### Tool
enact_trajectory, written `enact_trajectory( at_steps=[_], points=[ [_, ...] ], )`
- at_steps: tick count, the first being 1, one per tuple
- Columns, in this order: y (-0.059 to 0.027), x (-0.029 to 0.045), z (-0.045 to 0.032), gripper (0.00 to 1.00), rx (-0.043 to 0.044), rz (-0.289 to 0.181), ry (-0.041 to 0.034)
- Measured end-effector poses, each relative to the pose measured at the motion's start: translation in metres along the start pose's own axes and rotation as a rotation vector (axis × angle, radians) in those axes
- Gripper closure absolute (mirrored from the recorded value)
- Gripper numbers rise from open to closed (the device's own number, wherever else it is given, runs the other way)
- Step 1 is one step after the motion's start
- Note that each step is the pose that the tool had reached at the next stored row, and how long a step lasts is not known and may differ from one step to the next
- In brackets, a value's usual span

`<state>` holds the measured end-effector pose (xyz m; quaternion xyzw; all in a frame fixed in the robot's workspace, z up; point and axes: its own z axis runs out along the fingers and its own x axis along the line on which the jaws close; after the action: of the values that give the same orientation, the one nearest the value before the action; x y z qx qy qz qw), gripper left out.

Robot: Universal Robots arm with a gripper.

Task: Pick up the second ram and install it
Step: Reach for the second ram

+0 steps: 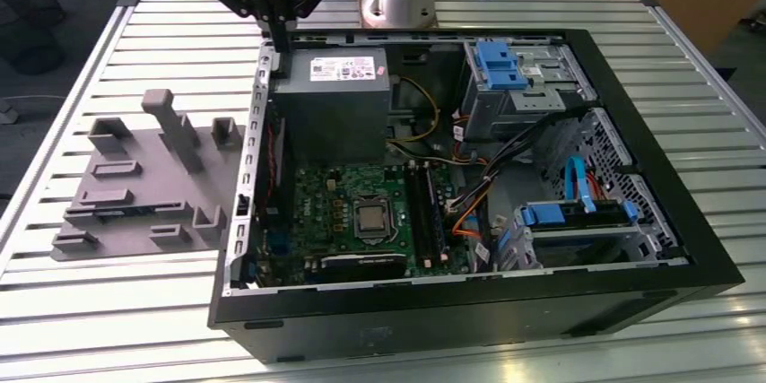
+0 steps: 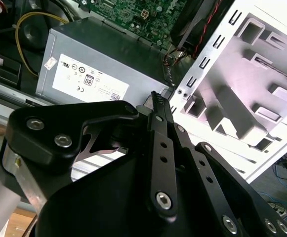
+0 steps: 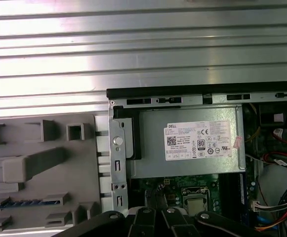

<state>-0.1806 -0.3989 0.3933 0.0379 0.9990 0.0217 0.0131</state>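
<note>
The second ram [image 1: 124, 213] stands on its long edge in a long slot of the grey plastic fixture [image 1: 156, 177], at the exterior view's left, beside the open computer case. In the first wrist view the ram [image 3: 27, 202] shows as a thin dark strip with bluish chips. My gripper [image 1: 282, 47] hangs high over the case's rear left corner, next to the power supply [image 1: 329, 96]. It is well away from the ram. Its fingers point down and are shut with nothing between them, as both wrist views show [image 2: 155, 98] [image 3: 158, 190].
The open case [image 1: 670, 204] holds the green motherboard [image 1: 347, 204] with long black memory slots [image 1: 422, 213], coloured cables and blue drive brackets [image 1: 575, 217]. The fixture's upright blocks [image 1: 179, 132] rise near the case's metal wall [image 1: 254, 159]. Everything rests on a ribbed aluminium table [image 1: 120, 311].
</note>
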Motion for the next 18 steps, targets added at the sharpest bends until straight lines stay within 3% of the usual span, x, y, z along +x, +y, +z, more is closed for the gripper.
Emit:
enact_trajectory(
  at_steps=[18],
  points=[
    [-0.0004, 0.0055, -0.0002, 0.89, 0.0001, 0.0, 0.0001]
  ],
)
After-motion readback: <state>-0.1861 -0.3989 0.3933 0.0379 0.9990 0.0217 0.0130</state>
